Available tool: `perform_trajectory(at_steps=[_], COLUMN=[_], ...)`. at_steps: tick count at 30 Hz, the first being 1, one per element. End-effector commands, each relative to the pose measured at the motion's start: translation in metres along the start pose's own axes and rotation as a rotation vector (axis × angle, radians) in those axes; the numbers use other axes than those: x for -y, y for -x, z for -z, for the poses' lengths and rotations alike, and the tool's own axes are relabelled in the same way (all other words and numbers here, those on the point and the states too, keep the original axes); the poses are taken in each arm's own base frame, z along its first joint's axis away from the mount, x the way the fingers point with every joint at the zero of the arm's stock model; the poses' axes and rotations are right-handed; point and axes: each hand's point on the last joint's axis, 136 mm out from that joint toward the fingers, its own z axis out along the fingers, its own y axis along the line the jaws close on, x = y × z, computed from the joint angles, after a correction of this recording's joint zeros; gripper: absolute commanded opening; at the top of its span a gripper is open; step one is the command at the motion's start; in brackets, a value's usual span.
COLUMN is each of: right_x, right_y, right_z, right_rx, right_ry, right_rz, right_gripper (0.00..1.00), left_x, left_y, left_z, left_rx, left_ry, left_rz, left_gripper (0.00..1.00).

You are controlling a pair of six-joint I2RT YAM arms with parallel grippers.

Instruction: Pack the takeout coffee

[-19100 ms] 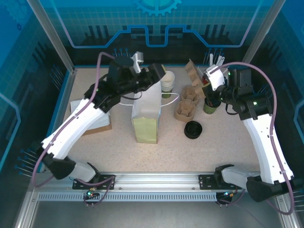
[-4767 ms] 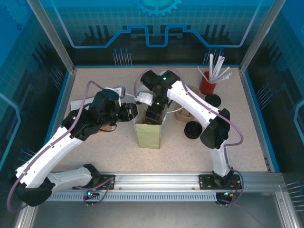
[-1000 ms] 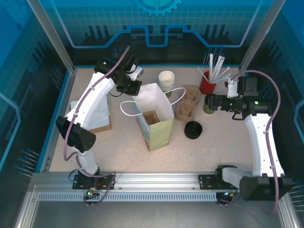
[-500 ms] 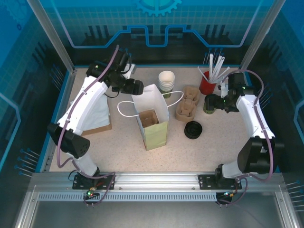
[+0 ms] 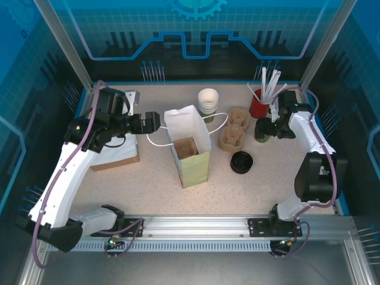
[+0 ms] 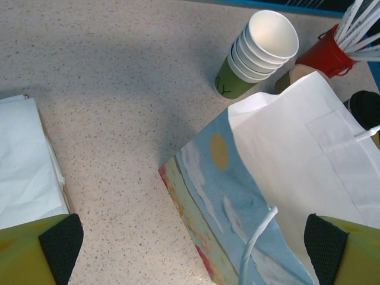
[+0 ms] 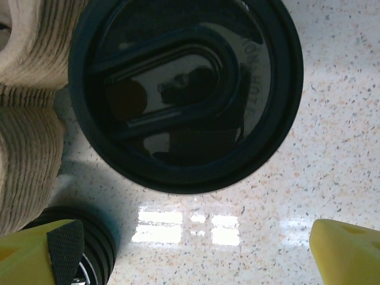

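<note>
Takeout coffee (image 7: 178, 89), rim cut off at upper edge

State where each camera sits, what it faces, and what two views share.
Top external: above and behind the arms, looking down on the table; left tool, right tool show.
Left wrist: on the left arm, facing the paper bag; own fingertips at corners.
Right wrist: looking down onto the lidded takeout coffee; own fingertips likewise.
Shared: top and left wrist show the paper bag.

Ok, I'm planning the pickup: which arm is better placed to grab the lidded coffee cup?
Right. The right gripper, open, hangs close by the lidded cup; the left gripper is beyond the bag.
</note>
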Motion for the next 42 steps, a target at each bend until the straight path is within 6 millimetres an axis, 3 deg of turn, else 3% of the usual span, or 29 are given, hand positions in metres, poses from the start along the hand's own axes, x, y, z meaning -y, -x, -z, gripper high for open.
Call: perform_trajectory(at_steps=[1, 11, 27, 42], right_x=[-0.005, -0.004, -0.008, -0.008], right_y=[0.016, 0.031, 0.053, 0.054], right_z=[0.000, -0.012, -0.031, -0.044], right_rx=[0.035, 0.018, 0.011, -0.060], right_ry=[-0.006, -0.032, -0.002, 0.015], right_rz=[0.033, 0.039, 0.058, 0.072], right_gripper=[1.00, 1.00, 1.00, 0.98], left_x=[-0.006, -0.011, -0.014, -0.015], left_y=[0.006, -0.007, -0.013, -0.014], left_z=[0.010, 0.032, 0.031, 0.029], left_rx=[0.094, 0.126, 0.110, 0.095], left_ry=[-0.005, -0.010, -0.001, 0.007], left_rz=[0.080, 0.113, 0.115, 0.110], left_gripper=[0.99, 0.99, 0.99, 0.99])
